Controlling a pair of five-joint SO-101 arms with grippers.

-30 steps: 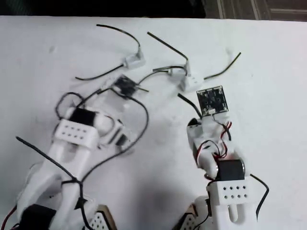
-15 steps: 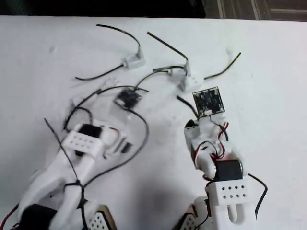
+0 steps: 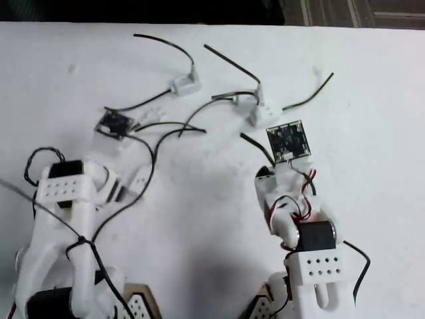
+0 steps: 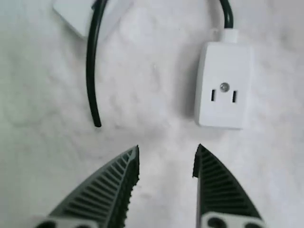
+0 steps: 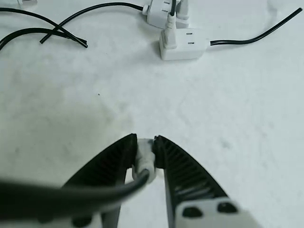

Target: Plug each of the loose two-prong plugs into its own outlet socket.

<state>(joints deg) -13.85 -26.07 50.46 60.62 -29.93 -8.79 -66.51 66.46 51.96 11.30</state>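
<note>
Your left claw [image 4: 167, 159] hangs over the white desk [image 3: 372, 80] with its ribbed black fingers [image 4: 121, 183] spread apart and nothing between them. Just past the fingertips lies a white rectangular outlet socket block [image 4: 224, 90]. It is flat on the desk, its two slots and small round hole face up with nothing plugged in, and a dark lead [image 4: 227, 14] leaves its far end. Beside the block, but apart from it, a loose black cord [image 4: 91, 71] ends in a bare tip on the desk. That cord runs past a small white piece [image 4: 76, 14] at the picture's edge — what it is you cannot tell.

Your right claw [image 5: 145, 145] is clamped on a small white two-prong plug [image 5: 144, 161], whose black cable [image 5: 71, 194] trails back alongside one finger. The prongs themselves are hidden. This claw sits low over bare desk, well apart from a second white outlet block [image 5: 187, 45] ahead of it. A white plug body [image 5: 169, 35] stands against one end of that block — whether it is seated you cannot tell. Two thin black wires [image 5: 47, 33] cross on the desk off to one side.
</note>
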